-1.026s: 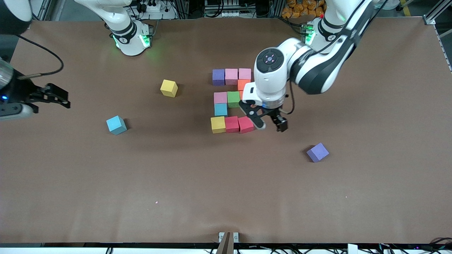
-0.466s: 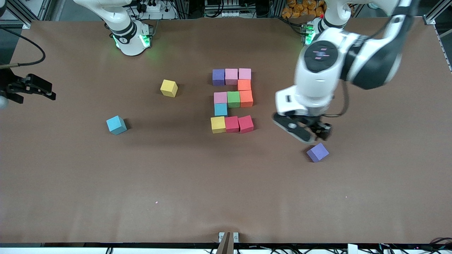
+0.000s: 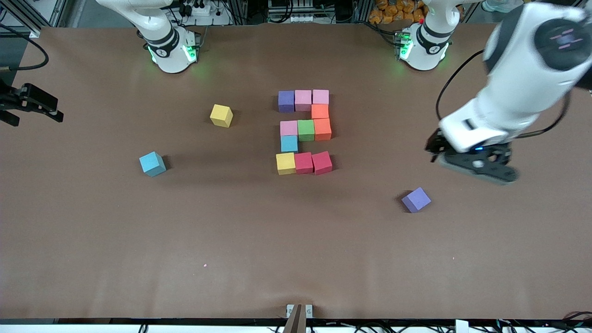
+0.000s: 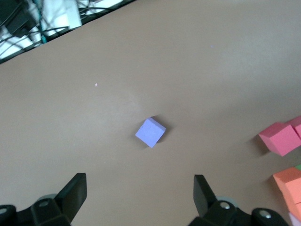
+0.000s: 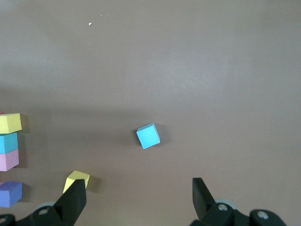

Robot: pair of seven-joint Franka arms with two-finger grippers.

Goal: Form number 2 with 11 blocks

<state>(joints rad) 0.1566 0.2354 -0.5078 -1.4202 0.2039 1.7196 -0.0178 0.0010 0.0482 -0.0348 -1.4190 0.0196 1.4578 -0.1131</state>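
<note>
The number 2 (image 3: 304, 132) sits complete mid-surface, eleven blocks edge to edge. Left tool (image 3: 476, 164) hangs wide open and empty over the bare surface toward the left arm's end, above a stray purple block (image 3: 416, 200); right tool (image 3: 27, 104), open and empty too, waits at the right arm's end. The risk: any low sweep over the digit would nudge the light foam cubes out of line.

No writing, label, brand or sign can be read on anything here; the coloured blocks (image 3: 304, 132) on the desk (image 3: 296, 259) are set out as a digit 2.
</note>
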